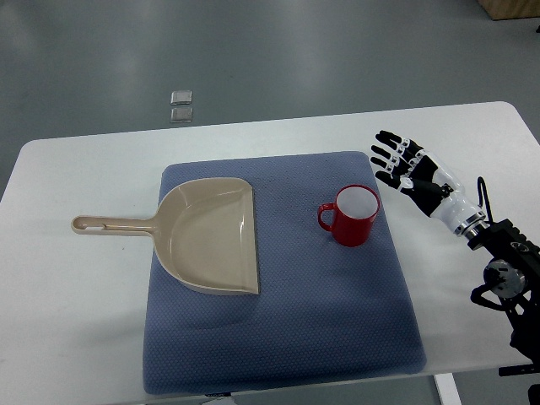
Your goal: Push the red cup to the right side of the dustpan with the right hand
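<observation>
Right of the dustpan [215, 234] stands the red cup [351, 216]; right of it hovers the right hand [415, 174], fingers [386, 156] spread, seemingly not touching.

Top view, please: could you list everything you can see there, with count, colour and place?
table: one, white, filling most of the view
mat: one, blue-grey, lying in the middle of the table
dustpan: one, beige, on the left part of the mat, handle reaching left over the bare table
cup: one, red with white inside, upright on the mat to the right of the dustpan, handle pointing left
small squares: two, grey, on the floor beyond the table
right hand: one, black and white, fingers spread, over the table right of the cup, not touching it
</observation>
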Robot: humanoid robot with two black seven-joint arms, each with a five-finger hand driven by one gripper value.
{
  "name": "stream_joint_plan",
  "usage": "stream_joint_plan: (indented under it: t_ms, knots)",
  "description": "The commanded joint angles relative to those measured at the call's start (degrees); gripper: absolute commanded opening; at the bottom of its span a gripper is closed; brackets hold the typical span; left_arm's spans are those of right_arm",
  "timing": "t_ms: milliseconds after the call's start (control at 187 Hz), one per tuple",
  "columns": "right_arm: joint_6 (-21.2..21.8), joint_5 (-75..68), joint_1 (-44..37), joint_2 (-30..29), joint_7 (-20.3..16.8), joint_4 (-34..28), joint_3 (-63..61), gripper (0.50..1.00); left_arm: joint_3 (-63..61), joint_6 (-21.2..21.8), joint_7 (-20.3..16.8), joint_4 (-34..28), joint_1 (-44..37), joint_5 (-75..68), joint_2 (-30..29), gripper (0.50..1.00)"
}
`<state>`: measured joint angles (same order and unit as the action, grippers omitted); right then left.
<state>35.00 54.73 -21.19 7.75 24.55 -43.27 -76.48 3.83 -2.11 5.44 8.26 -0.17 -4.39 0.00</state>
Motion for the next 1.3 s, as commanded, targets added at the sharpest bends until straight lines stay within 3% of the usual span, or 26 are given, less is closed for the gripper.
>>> stream_joint_plan:
  t_ms: [0,1296]
  knots:
    - [0.0,0.0,0.0,0.0,0.1,0.0,0.3,0.926,-0.1,0.0,0.0,0.0,0.0,0.0,0.0,1.000]
    - [0.0,0.5,0.9,3.0,3.9,0.0,2.0,0.924,-0.2,0.3,0.0,-0.4,-0.1,0.0,0.0,1.000]
